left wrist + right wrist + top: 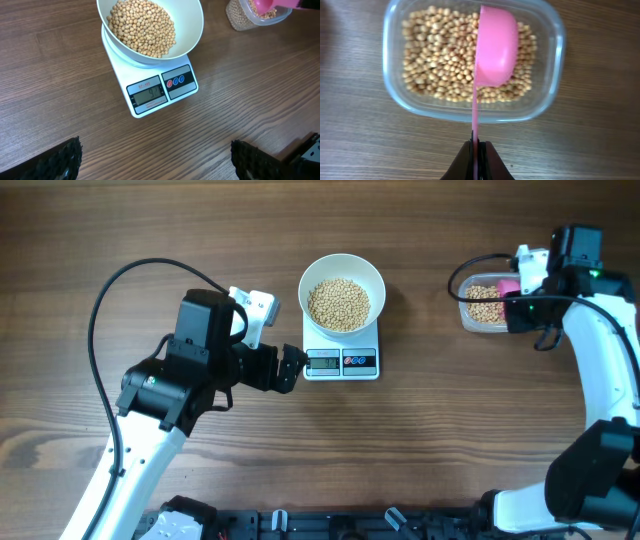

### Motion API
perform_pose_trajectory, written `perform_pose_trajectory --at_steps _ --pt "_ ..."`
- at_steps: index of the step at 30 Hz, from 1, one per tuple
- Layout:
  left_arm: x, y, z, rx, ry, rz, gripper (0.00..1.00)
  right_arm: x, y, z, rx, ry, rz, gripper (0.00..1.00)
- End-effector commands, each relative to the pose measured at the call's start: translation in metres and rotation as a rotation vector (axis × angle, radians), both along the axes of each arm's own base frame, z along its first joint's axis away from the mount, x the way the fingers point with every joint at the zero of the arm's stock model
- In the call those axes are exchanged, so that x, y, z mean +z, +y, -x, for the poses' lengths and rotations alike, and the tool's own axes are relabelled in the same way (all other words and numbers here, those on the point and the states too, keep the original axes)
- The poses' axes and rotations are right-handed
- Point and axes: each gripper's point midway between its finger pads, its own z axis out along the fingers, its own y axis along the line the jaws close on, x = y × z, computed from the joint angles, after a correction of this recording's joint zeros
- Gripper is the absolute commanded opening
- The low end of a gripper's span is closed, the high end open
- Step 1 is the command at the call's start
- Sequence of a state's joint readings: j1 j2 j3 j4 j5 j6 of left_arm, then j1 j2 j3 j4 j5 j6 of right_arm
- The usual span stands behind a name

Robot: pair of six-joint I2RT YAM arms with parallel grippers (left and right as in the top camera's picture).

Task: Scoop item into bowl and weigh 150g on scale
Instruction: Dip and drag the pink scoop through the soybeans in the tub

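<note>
Dipping for another load looks to be the step in hand: the right gripper (479, 150) is clenched on the thin handle of a pink scoop (495, 47), its cup turned on edge over the beans (435, 60) in the clear tub (555, 50), well apart from the white bowl (195, 30) of beans on the scale (122, 75). Next, a filled cup must be levelled, carried across and tipped in gradually. The left gripper (292, 369), jaws wide and empty, hovers just beside the scale, where a nudge could upset the reading.
</note>
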State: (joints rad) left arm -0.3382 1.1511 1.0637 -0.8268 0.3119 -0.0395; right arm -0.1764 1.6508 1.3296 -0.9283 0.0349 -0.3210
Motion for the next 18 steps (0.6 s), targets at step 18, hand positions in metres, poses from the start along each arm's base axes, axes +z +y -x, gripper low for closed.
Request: perform_pose_trajectory --at_steps 18 --pt "0.002 0.001 0.0 0.005 -0.001 0.011 1.0 -0.005 0.056 -0.004 0.01 -0.015 -0.39 0.04"
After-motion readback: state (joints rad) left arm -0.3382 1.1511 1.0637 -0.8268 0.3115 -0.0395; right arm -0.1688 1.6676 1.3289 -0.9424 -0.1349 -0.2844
